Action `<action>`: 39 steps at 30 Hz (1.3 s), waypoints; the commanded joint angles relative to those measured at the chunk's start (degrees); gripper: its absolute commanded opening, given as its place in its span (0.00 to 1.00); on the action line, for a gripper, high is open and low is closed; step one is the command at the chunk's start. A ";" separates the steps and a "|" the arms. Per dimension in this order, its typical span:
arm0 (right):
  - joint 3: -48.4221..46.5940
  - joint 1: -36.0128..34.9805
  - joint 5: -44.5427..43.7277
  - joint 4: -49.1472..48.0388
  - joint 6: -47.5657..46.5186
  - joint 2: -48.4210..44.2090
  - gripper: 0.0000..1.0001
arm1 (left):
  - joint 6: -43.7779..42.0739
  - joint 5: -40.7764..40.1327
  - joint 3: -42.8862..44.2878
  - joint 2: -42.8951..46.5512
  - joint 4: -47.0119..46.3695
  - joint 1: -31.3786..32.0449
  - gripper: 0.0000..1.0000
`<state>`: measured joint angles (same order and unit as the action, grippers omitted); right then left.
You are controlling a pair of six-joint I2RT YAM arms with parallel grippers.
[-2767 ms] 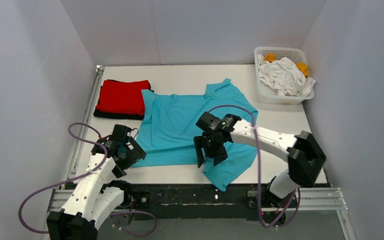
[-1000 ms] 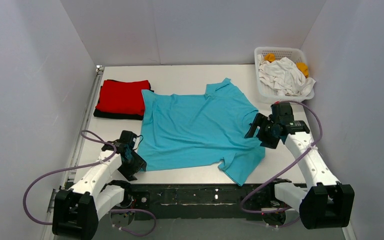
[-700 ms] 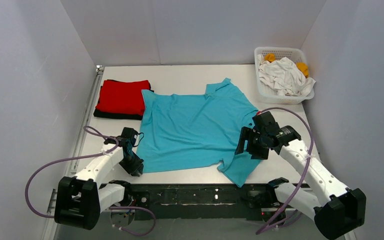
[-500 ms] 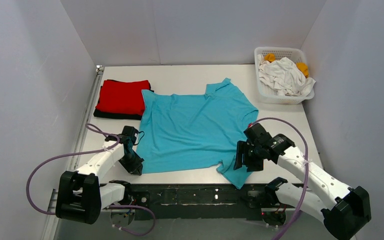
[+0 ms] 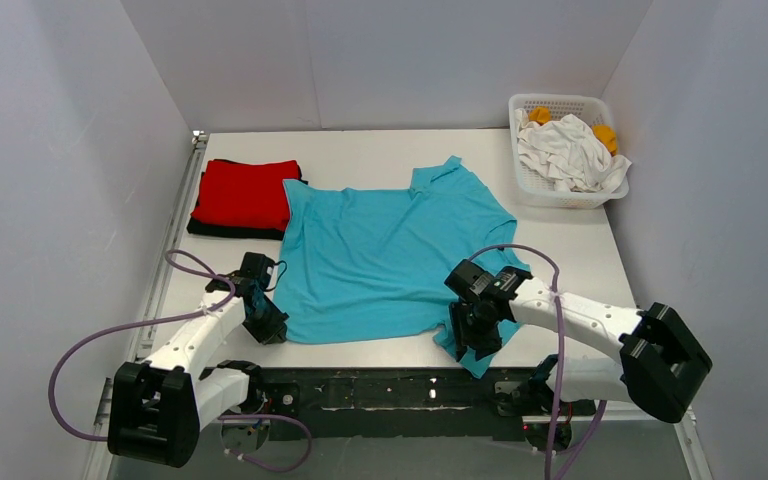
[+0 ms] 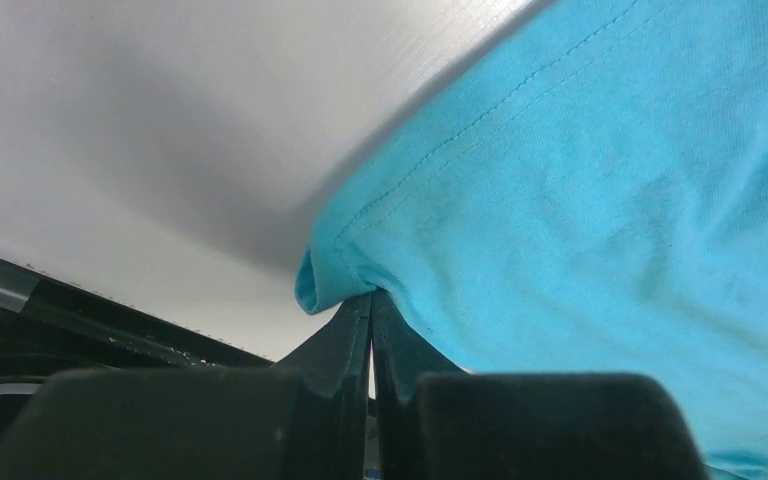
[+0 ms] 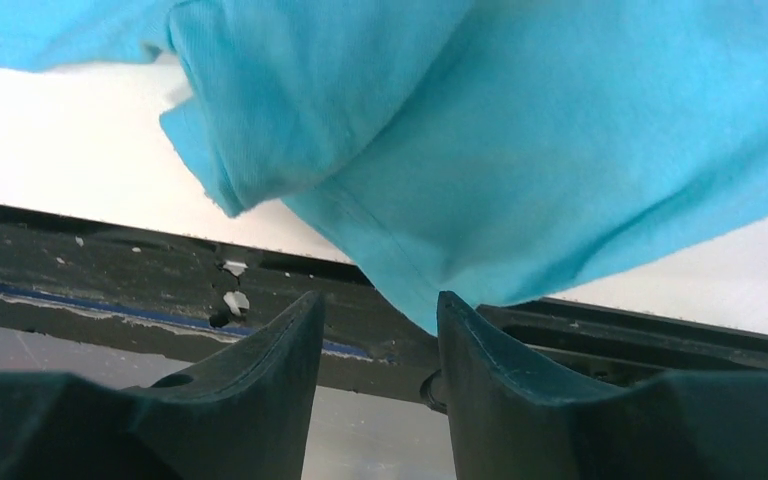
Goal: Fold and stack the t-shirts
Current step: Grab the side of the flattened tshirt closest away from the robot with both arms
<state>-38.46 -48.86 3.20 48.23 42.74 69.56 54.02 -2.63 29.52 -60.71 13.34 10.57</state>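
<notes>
The turquoise t-shirt (image 5: 390, 255) lies spread flat in the middle of the table (image 5: 360, 150), close to the near edge. The left claw (image 6: 370, 300) is pinched tight on the shirt's near-left corner. The right claw (image 7: 380, 310) is half wide. The tip of the near-right sleeve (image 7: 560, 150) hangs right at the gap between its fingers, not pinched yet.

I think the job now is to grab both near corners for a fold. Only a thin tip sits by the right claw, so it should take in more cloth before closing. Then both claws should lift together so the shirt does not wrinkle.

That sleeve hangs over the near edge, above the black rail (image 5: 380, 385). There is bare table along the far edge. The red t-shirt (image 5: 245, 192) sits on the black t-shirt (image 5: 235, 230) at the far-left corner, just beside the turquoise one. The basket (image 5: 560, 102) fills the far-right corner.
</notes>
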 commanded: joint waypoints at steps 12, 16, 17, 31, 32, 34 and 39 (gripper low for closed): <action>-3.05 -1.68 -7.36 -2.40 5.27 13.82 0.11 | 1.00 -1.10 0.38 0.52 7.61 -0.20 0.00; -2.83 -1.68 -6.23 -0.87 4.86 11.92 0.01 | 1.20 -0.71 0.80 1.84 8.99 -0.26 0.00; -2.99 -1.68 -5.30 0.81 4.58 10.93 0.01 | 1.13 -0.29 1.19 2.09 9.96 -0.23 0.00; -3.09 -8.89 9.46 20.60 4.82 -2.80 0.01 | 2.84 -2.06 0.87 15.59 30.49 -0.23 0.00; -2.90 -8.88 9.03 20.98 4.96 -3.04 0.01 | 2.88 -2.39 0.92 16.41 31.54 -0.21 0.00; -2.76 -8.88 8.02 21.77 5.26 -3.14 0.01 | 2.56 -3.09 1.38 17.47 33.74 -0.20 0.00; -3.96 -8.80 5.17 21.11 5.55 -3.83 0.01 | 1.71 -1.10 0.08 19.46 30.74 -0.20 0.00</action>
<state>-41.45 -57.45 10.41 66.57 47.07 66.92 56.84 -3.75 31.18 -41.78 32.27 10.57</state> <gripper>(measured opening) 0.031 0.008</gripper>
